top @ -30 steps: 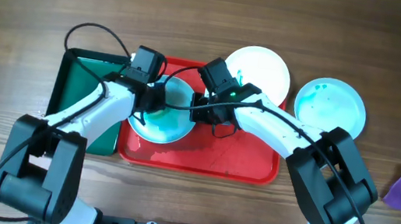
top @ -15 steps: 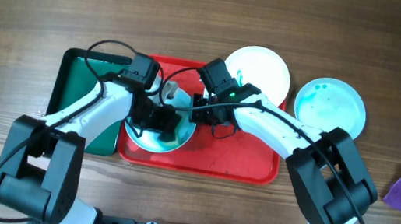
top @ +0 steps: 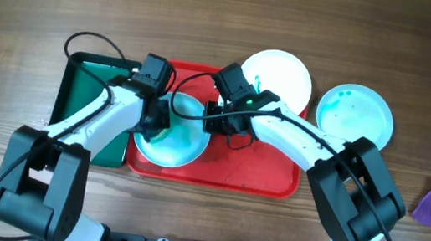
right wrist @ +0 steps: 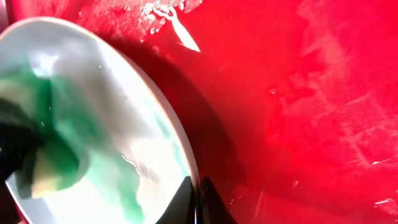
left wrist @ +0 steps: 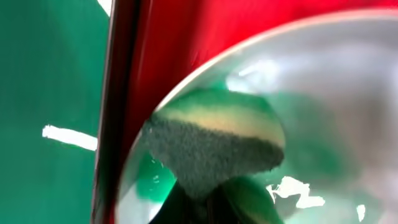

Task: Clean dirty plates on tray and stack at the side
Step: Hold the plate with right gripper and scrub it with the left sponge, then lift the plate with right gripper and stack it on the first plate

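left gripper (left wrist: 200, 202), mostly cut off, pinches a green-and-yellow sponge (left wrist: 214, 146), now nearer the left edge of the round white green-smeared plate (top: 179, 139); right gripper (right wrist: 199, 198) clamps its rim.

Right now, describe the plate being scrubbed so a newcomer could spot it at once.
Find the red tray mid-table. At its left end is a white plate smeared green. Unlike the two plates further right, it has a sponge pressed on it by the left hand.

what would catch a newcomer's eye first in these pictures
The bright red tray mid-table, with a green-smeared plate being scrubbed on it. The left gripper presses a sponge onto it while the right gripper pinches its rim. A second plate and third plate lie upper right.
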{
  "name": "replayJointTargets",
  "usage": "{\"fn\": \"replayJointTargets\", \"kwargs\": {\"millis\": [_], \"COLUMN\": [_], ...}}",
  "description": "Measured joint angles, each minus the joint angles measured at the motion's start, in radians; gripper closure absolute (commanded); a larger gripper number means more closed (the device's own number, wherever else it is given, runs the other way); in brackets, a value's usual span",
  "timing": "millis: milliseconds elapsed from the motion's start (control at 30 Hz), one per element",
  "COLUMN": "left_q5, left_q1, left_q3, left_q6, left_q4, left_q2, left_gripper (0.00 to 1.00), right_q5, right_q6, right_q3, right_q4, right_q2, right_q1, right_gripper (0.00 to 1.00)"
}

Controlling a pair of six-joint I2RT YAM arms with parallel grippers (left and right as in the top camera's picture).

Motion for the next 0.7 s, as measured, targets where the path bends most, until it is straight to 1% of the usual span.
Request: {"fn": "replayJointTargets", "kwargs": {"millis": [67,133,167,200,233,300,333,367,400,467,600,700], "left_q5": [0.046,0.195,0.301,0.407,0.478,0.575,0.591,0.577,0.531,0.393,0.204,0.109], "left_q1": [0.001,0.015,0.016,0.014,0.011,0.007,0.007,0.007,0.006,0.013,0.058,0.104], "left_q3": [0.001,0.001,-0.003,-0.010,-0.017,-0.024,-0.026,-0.028,-0.027,-0.024,0.044,0.163], "left_q6": [0.016,0.106,0.163,0.211,0.243,0.287,0.297,0.290,0.264,0.180,0.100,0.079], "left_q4": [-0.052,-0.073,-0.073,-0.064,-0.047,0.030,0.080,0.121,0.168,0.190,0.138,0.040], "left_q2": [-0.002,-0.003,-0.002,-0.002,0.000,0.004,0.005,0.005,0.005,0.005,0.005,0.006], "left_gripper": [0.96,0.96,0.96,0.96,0.96,0.96,0.96,0.96,0.96,0.96,0.96,0.96], "right_q5": [-0.005,-0.005,-0.005,-0.006,-0.005,-0.005,-0.005,-0.005,-0.005,-0.005,-0.005,-0.005], "right_q6": [-0.001,-0.004,-0.004,-0.003,-0.003,-0.003,-0.003,-0.003,-0.003,-0.003,-0.003,-0.003], "right_q3": [0.000,0.000,0.000,0.000,0.000,0.000,0.000,0.000,0.000,0.000,0.000,0.000], "right_q4": [0.000,-0.002,-0.001,0.000,0.000,0.000,0.000,0.000,0.000,-0.002,-0.004,-0.003], "right_q2": [0.000,0.000,0.000,0.000,0.000,0.000,0.000,0.000,0.000,0.000,0.000,0.000], "right_q1": [0.002,0.001,0.001,0.001,0.001,0.001,0.001,0.001,0.001,0.001,0.001,0.001], "right_gripper": [0.96,0.96,0.96,0.96,0.96,0.96,0.96,0.96,0.96,0.96,0.96,0.96]}}
